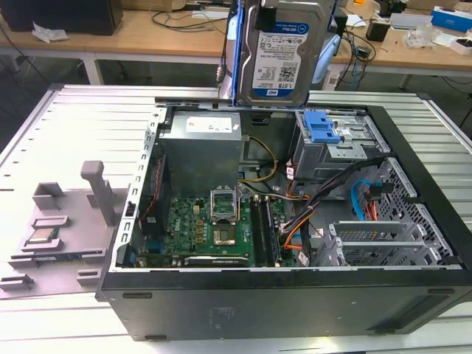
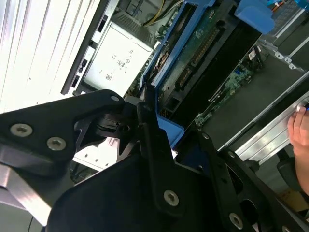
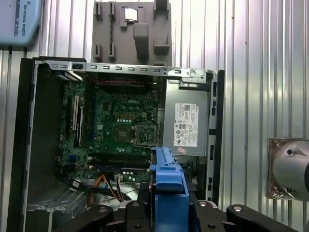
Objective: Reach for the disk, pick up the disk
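1. Exterior view. The disk [image 1: 284, 51], a silver hard drive with a blue-and-white label and a blue bracket along its edges, hangs upright in the air above the far wall of the open computer case [image 1: 413, 221], clear of everything inside. The case lies on its side on the ribbed metal table [image 1: 88, 125]. Inside it: the power supply [image 1: 203, 147] at the far wall, the motherboard [image 1: 210, 225] with its open CPU socket [image 1: 223, 209], and a blue latch [image 1: 321, 127] on the drive cage at the far corner on the exterior view's right. A grey fixture [image 1: 66, 221] carrying a small CPU chip [image 1: 43, 236] sits on the table beside the case, toward the exterior view's left.

2. Second wrist view. The gripper [image 2: 154, 130] is pinching the blue bracket [image 2: 166, 128] at the drive's edge, its black fingers [image 2: 145, 121] pressed against it. A person's hand [image 2: 300, 131] shows beyond the case.

3. First wrist view. The bracket's blue edge [image 3: 169, 186] stands between the black gripper links [image 3: 145, 210], above the open case [image 3: 120, 130].

4. Handling judgement. The pickup looks done, with the drive off its cage. The hold is on plastic at one edge, so steady, even pressure and an upright carry would likely suit it best; a tilt could lever the bracket.
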`<state>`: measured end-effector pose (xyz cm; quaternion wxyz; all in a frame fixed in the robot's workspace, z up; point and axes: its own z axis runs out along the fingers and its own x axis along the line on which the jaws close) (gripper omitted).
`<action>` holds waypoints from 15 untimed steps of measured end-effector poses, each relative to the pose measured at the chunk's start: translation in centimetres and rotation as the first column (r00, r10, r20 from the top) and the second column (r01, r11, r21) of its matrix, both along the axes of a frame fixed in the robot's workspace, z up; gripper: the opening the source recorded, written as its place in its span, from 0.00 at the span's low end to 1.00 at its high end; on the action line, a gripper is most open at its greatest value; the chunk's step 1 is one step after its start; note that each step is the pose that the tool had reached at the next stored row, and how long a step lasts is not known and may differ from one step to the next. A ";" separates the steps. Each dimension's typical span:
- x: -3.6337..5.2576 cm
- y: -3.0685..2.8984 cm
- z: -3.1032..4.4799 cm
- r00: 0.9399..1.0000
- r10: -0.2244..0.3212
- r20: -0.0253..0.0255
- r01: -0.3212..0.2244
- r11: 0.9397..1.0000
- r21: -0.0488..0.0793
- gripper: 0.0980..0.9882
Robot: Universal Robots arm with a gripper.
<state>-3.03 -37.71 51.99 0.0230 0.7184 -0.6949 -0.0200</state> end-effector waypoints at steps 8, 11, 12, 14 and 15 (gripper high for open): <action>0.00 -1.06 0.00 1.000 0.000 0.000 0.000 1.000 0.000 0.30; 0.00 -2.19 0.00 1.000 0.000 0.000 0.000 1.000 0.000 0.30; 0.00 -2.76 0.00 1.000 0.000 0.000 0.000 1.000 0.000 0.30; 0.00 -3.55 0.00 1.000 0.000 0.000 0.000 1.000 0.000 0.30; 0.00 -4.04 0.00 1.000 0.000 0.000 0.000 1.000 0.000 0.30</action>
